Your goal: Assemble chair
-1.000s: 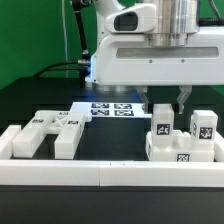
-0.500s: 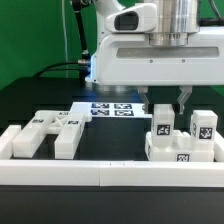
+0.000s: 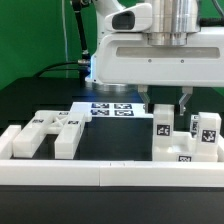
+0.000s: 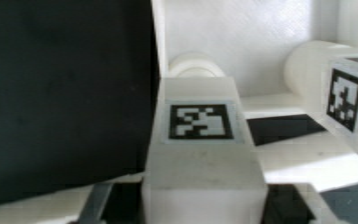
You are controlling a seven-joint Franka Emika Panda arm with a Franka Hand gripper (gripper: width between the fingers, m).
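Observation:
My gripper (image 3: pixel 171 100) hangs over the chair assembly at the exterior view's right. There a white seat block (image 3: pixel 184 151) carries two upright legs, one on the left (image 3: pixel 161 127) and one on the right (image 3: pixel 207 132), each with a square tag. In the wrist view the gripper (image 4: pixel 206 205) has its dark fingers (image 4: pixel 119 200) pressed on both sides of the tagged left leg (image 4: pixel 202 150). The other leg (image 4: pixel 345 88) stands beside it. A white H-shaped chair part (image 3: pixel 52 131) lies flat at the exterior view's left.
The marker board (image 3: pixel 110 108) lies on the black table behind the parts. A long white border rail (image 3: pixel 100 172) runs along the front, and a corner of it wraps the left side. The arm's white base (image 3: pixel 125 62) stands behind.
The seat block with its two legs has shifted slightly to the exterior view's right and lower in the picture. The gripper has barely moved. The H-shaped part lies still.

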